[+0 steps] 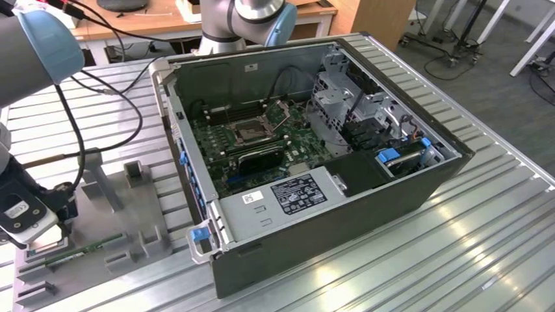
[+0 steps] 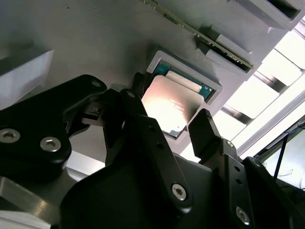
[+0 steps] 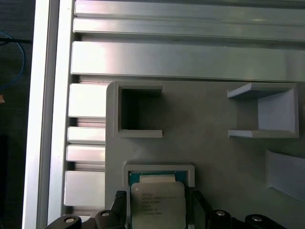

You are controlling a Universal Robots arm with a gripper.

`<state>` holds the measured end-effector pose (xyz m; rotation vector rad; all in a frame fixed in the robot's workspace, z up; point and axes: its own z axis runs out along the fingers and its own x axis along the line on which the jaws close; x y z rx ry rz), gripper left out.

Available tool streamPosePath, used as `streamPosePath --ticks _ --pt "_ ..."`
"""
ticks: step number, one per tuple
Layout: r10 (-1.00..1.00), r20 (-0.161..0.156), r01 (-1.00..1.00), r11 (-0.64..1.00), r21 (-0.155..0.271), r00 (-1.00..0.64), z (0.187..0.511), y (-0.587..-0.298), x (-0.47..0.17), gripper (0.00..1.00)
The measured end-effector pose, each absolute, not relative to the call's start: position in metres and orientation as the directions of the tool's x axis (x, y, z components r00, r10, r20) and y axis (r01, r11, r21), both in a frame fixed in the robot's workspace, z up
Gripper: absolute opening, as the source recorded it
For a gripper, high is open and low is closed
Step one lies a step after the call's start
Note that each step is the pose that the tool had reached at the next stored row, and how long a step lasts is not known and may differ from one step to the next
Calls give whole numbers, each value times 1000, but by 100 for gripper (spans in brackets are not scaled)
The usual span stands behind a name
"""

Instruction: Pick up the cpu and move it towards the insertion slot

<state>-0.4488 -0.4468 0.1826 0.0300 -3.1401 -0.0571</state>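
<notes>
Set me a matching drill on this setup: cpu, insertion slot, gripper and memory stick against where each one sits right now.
Things
1. cpu
2. insertion slot
3. gripper
4. memory stick

Places or states
A. on the motherboard inside the open computer case
B. lying in a square pocket of the grey fixture
C. open, one finger on each side of the chip
D. long and green, held in brackets along the fixture beside the chip's pocket

Pairs: 1-B, 2-A, 3-C, 4-D
</notes>
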Motion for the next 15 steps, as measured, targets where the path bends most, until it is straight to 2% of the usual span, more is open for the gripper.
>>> streamPosePath --ticks 15 --pt "-19 0 -19 999 38 -1000 183 -447 -449 65"
